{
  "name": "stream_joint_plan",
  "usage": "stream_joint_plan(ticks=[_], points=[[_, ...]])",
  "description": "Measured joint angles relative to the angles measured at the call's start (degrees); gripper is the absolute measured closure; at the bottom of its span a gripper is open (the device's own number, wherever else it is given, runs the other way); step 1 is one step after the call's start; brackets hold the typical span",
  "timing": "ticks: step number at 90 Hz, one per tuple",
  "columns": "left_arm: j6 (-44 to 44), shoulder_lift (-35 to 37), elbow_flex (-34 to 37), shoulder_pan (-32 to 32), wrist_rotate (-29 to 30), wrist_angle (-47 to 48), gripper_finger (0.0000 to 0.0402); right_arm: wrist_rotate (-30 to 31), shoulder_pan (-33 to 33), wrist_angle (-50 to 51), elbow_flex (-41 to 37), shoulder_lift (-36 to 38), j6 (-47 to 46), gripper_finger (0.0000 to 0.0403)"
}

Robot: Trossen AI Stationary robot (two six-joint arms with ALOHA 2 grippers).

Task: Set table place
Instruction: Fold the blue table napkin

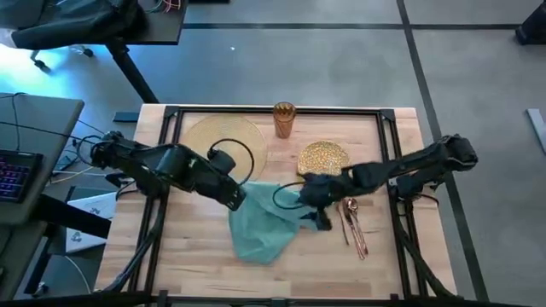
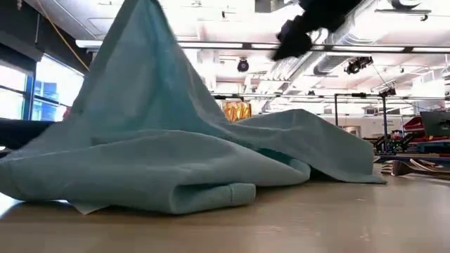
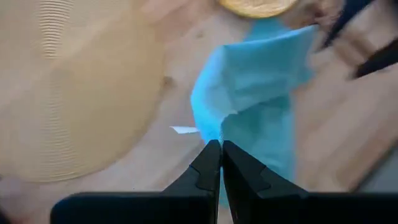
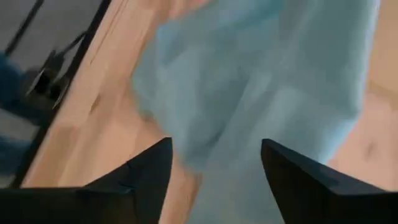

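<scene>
Napkin (image 1: 263, 223) work is the step now. It lies rumpled at the lower middle of the high view on the table (image 1: 196, 256), its long side running from upper right down to lower left. The left gripper (image 3: 221, 163) pinches one corner up, fingers closed tight on it. The right gripper (image 4: 214, 165) hangs over it, spread wide. Next, I think, it needs flattening beside the placemat (image 1: 223, 141) and plate (image 1: 323, 158).

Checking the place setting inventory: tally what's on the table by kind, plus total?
Placemat: 1
Plate: 1
Cup: 1
Napkin: 1, pinched in the left end effector
Cutlery: looks like 3 pieces, though they overlap too closely to separate for certain
Total: 7, if the cutlery is 3
</scene>
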State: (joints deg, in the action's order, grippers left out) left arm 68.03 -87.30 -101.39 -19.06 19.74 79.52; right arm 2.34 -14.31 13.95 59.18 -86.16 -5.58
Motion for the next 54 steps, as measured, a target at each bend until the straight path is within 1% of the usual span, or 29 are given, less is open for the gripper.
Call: stream_joint_plan(ticks=[10, 19, 24, 28, 35, 41, 48, 54], points=[[-2.9, 1.9, -1.2, 0.8, -0.1, -1.7, 0.0402, 10.6, -1.9, -9.5, 0.0, -3.3, -6.7, 0.0119], [-6.8, 4.2, -1.3, 1.1, -0.6, -3.6, 0.0402, 18.1, -4.0, -20.5, 0.1, -7.5, -11.3, 0.0111], [-9.2, 5.4, -1.3, 1.5, -0.9, -3.9, 0.0402, 22.7, -5.3, -24.5, 1.9, -10.2, -12.0, 0.0110], [-11.4, 6.2, -1.3, 1.8, -1.4, -4.4, 0.0402, 26.9, -6.1, -24.7, 4.9, -12.6, -11.9, 0.0110], [-15.3, 7.4, -1.3, 1.9, -1.8, -5.1, 0.0402, 35.3, -7.1, -20.5, 11.5, -16.8, -11.6, 0.0110], [-18.5, 8.4, -1.3, 1.9, -2.0, -6.9, 0.0402, 43.9, -7.3, -13.7, 18.1, -21.0, -14.3, 0.0110], [-21.3, 9.5, -1.3, 1.7, -3.8, -7.9, 0.0402, 52.8, -7.2, -1.2, 26.7, -25.8, -21.5, 0.0110], [-22.8, 10.5, -1.3, 1.3, -5.3, -9.5, 0.0402, 56.3, -7.0, 13.1, 34.0, -28.9, -30.4, 0.0112]])
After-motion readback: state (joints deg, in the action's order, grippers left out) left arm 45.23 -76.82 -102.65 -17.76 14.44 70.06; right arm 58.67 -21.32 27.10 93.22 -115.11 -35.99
